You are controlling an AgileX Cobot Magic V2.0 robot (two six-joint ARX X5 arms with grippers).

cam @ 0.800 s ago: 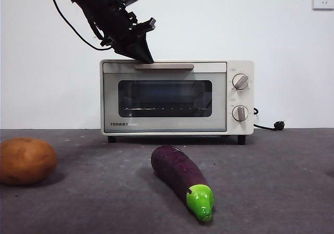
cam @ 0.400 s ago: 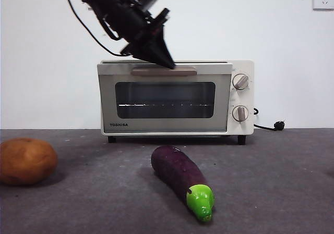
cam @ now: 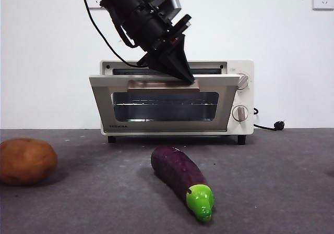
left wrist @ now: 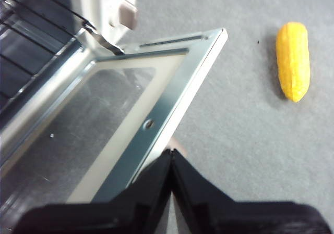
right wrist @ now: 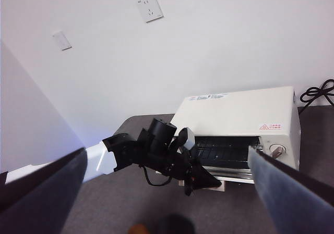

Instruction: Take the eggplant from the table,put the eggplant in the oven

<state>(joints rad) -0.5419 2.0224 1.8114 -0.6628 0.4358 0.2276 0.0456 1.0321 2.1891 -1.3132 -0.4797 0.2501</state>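
Observation:
The dark purple eggplant (cam: 180,179) lies on the grey table (cam: 271,182) in front of the oven (cam: 237,96), its green cap toward the camera. The oven door (cam: 102,101) hangs partly open, tilted outward. My left gripper (cam: 187,77) reaches in from above, its jaws shut, with the tip on the beige handle (cam: 156,86). In the left wrist view the left gripper (left wrist: 171,156) sits at the door's top edge (left wrist: 172,98), and the wire rack (left wrist: 31,15) shows inside. My right gripper (right wrist: 167,156) hangs open high above the table, holding nothing, looking down on the oven (right wrist: 235,109).
A round brown potato (cam: 26,161) sits at the table's left. A yellow corn cob (left wrist: 293,60) lies on the table beyond the door. The oven's power plug (cam: 278,125) rests at the back right.
The oven door has swung from closed to partly open. My left gripper has moved right and down along with the handle. The eggplant has not moved.

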